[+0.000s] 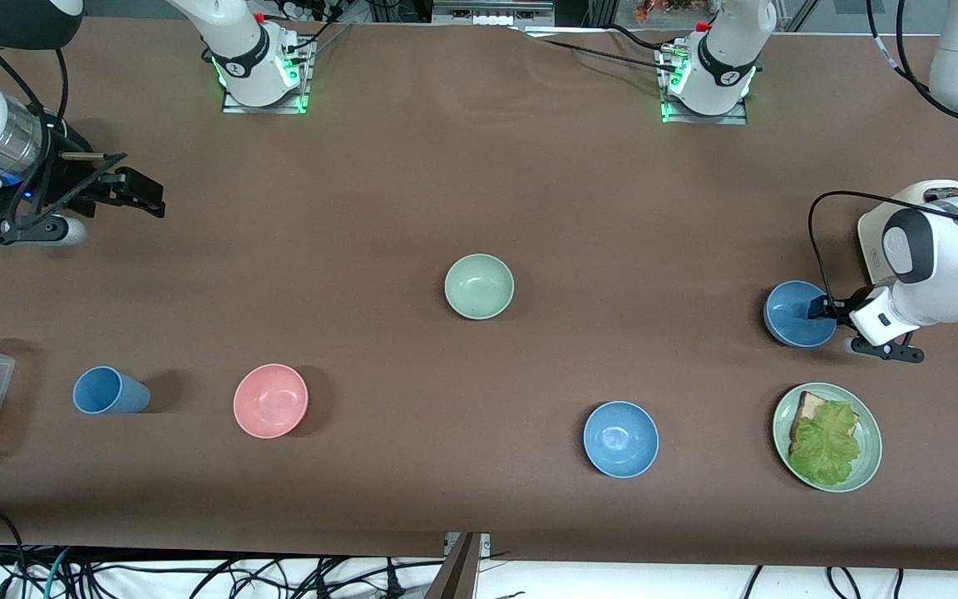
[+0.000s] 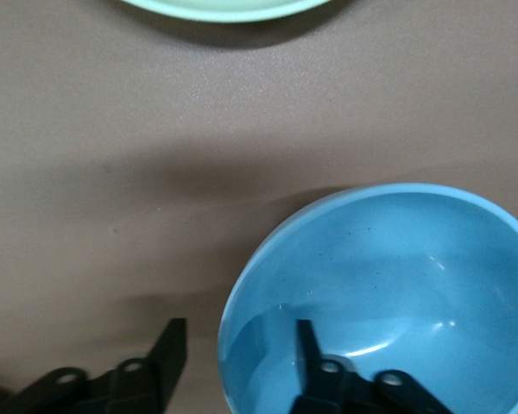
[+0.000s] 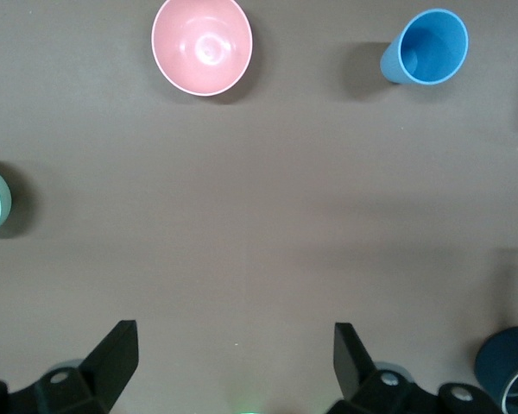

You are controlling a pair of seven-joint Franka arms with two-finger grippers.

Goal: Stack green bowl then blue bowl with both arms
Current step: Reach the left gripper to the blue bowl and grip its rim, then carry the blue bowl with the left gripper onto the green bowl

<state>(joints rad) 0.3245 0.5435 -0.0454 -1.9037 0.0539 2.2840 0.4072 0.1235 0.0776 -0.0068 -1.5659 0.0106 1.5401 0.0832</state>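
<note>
Closing left gripper (image 2: 233,366) jaws astride blue bowl (image 1: 797,312) rim; next lift toward green bowl (image 1: 479,285); right gripper (image 3: 233,366) waiting over desk edge, jaws wide apart.

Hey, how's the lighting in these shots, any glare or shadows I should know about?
Front view: even light, soft shadows beside the green bowl and pink bowl. Left wrist view: white glints inside the blue bowl, with a broad shadow on the table. Right wrist view: dim, with short shadows beside the blue cup.
</note>
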